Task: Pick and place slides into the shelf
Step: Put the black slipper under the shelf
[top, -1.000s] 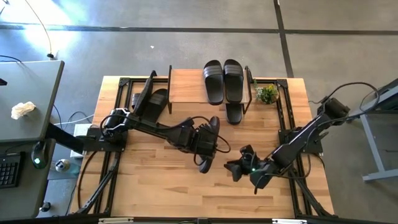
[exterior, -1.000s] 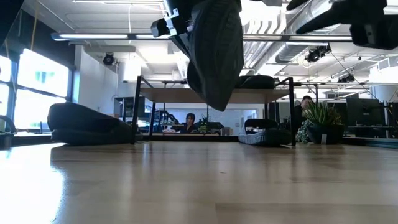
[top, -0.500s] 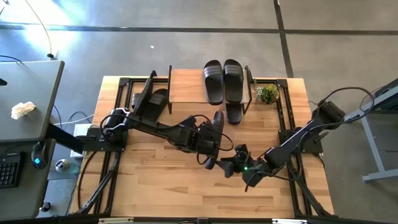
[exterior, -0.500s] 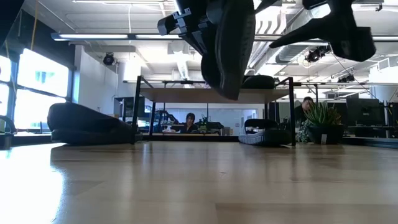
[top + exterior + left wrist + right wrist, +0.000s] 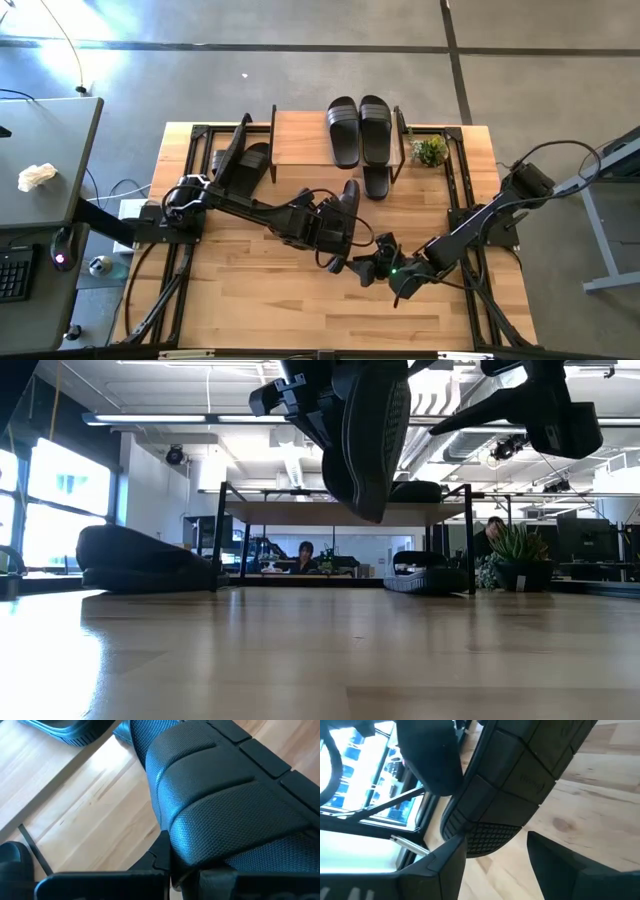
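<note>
Above mid-table, the left gripper (image 5: pixel 335 225) is clenched on a slide (image 5: pixel 345 222), held clear of the wood; the right gripper (image 5: pixel 372 265) hangs just beside it, fingers spread; two slides (image 5: pixel 359 130) top the shelf (image 5: pixel 300 138).

Seen from above, our left arm reaches from the table's nine o'clock edge toward its centre, its left gripper (image 5: pixel 342 228) raised off the tabletop with fingers clamped on a slide (image 5: pixel 345 215). Our right arm angles in from three o'clock, its right gripper (image 5: pixel 368 268) spread wide just beside the left one, its fingers (image 5: pixel 560 860) bracketing that slide's end.
</note>
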Available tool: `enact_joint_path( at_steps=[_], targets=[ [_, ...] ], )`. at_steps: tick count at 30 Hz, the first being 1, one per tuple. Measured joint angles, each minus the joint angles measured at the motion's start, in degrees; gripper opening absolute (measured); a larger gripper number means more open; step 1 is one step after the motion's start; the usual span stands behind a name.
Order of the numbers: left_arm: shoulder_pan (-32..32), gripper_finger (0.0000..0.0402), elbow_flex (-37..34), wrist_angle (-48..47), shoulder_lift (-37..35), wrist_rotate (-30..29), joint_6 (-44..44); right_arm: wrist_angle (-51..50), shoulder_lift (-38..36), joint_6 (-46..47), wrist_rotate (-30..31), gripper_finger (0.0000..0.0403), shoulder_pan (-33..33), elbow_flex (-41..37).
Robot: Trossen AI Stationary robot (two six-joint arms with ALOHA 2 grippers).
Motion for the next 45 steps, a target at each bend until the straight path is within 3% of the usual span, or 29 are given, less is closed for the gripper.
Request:
enact_joint_path(
  at_steps=[10, 17, 27, 45],
  targets=[
    [0.8, 0.0, 0.0, 0.4, 0.3, -1.2, -0.7, 6.2, -0.2, -1.9, -0.6, 0.0202, 1.7, 0.3],
    [0.9, 0.0, 0.0, 0.5, 0.3, 0.2, -0.7, -1.7, -0.2, 0.2, 1.0, 0.0202, 0.5, 0.2],
    [0.9, 0.0, 0.0, 1.1, 0.7, 0.6, -0.4, 0.9, -0.1, -5.1, -0.9, 0.0202, -2.3, 0.2],
    [1.3, 0.0001, 0.0, 3.3, 0.8, 1.4, -0.9, -2.8, -0.1, -0.8, -1.8, 0.0189, -5.5, 0.2]
  ],
)
